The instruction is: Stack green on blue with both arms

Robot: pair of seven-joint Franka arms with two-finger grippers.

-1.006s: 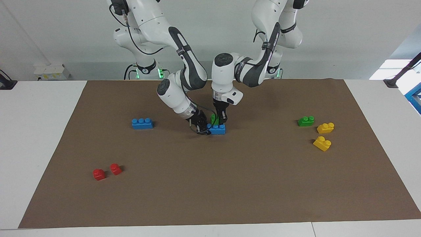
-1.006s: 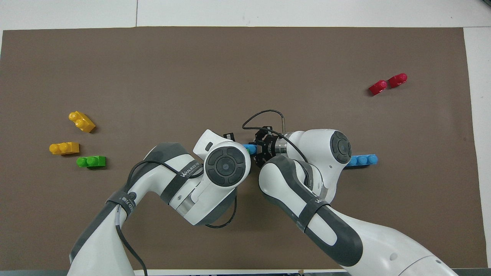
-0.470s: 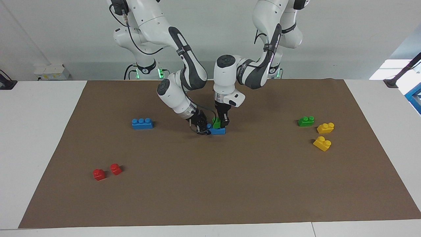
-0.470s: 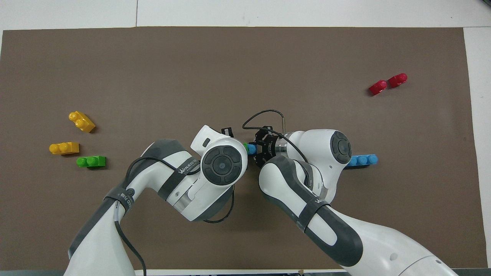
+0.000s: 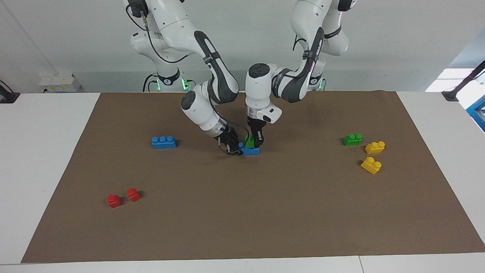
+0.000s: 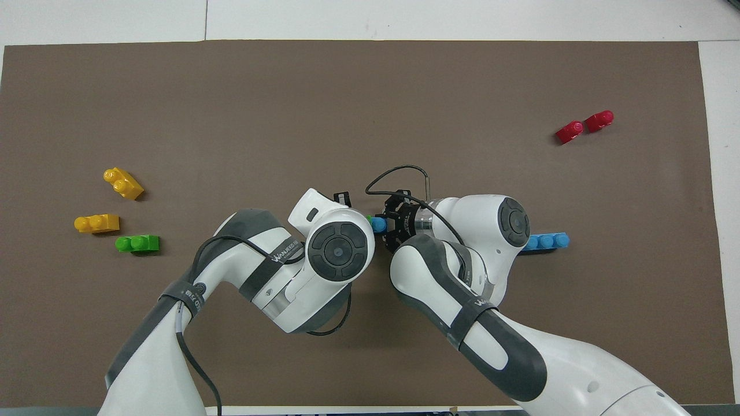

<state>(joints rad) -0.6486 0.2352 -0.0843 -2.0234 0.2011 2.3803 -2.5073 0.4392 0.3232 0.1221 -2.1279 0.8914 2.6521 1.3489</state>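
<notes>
In the middle of the brown mat lies a blue brick [image 5: 251,151] [image 6: 379,224]. A green brick [image 5: 249,141] sits on top of it, tilted a little, and my left gripper [image 5: 254,144] comes straight down and is shut on it. My right gripper [image 5: 235,148] [image 6: 394,224] reaches in slantwise and is shut on the end of the blue brick that points toward the right arm's end of the table. In the overhead view the left wrist hides the left gripper and nearly all of the green brick.
A second blue brick [image 5: 163,142] [image 6: 546,241] lies toward the right arm's end. A second green brick [image 5: 352,139] [image 6: 137,243] and two yellow bricks [image 5: 374,147] [image 5: 371,165] lie toward the left arm's end. Two red bricks [image 5: 114,200] [image 5: 133,194] sit farther from the robots.
The left gripper has moved a little away from the robots, taking the green brick with it. The right gripper has kept its hold on the blue brick's end.
</notes>
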